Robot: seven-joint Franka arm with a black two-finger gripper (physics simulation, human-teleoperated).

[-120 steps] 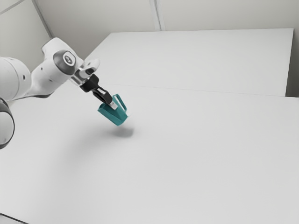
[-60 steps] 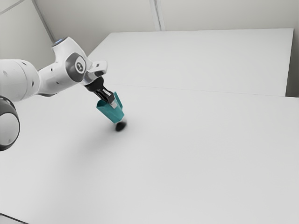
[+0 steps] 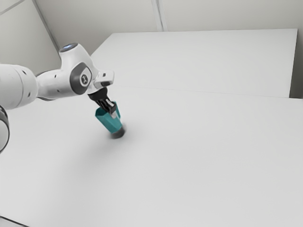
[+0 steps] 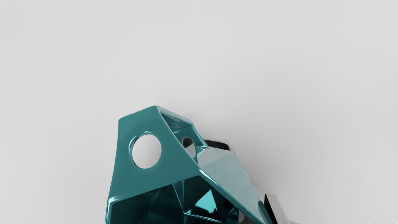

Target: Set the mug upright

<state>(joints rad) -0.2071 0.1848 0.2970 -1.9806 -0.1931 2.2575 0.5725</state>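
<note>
The black gripper (image 3: pixel 112 111) is shut on the wall of the teal faceted mug (image 3: pixel 108 122) in the exterior view. The mug leans, its mouth facing up toward the exterior view's left and its base low beside a dark shadow; whether the base touches the table cannot be told. From the wrist view, the mug (image 4: pixel 174 183) shows its dark hollow inside and its handle with a round hole. There the gripper (image 4: pixel 258 213) has one finger outside the wall, and a bit of the other appears inside the mouth.
The white tabletop (image 3: pixel 189 156) stretches around the mug. Behind it stands a pale panel (image 3: pixel 203 61). A thin dark edge (image 3: pixel 13 221) crosses the exterior view's lower left corner.
My hand has tipped to a steeper angle and come lower, carrying the mug. The mug leans less than before, and its shadow lies closer to its base.
</note>
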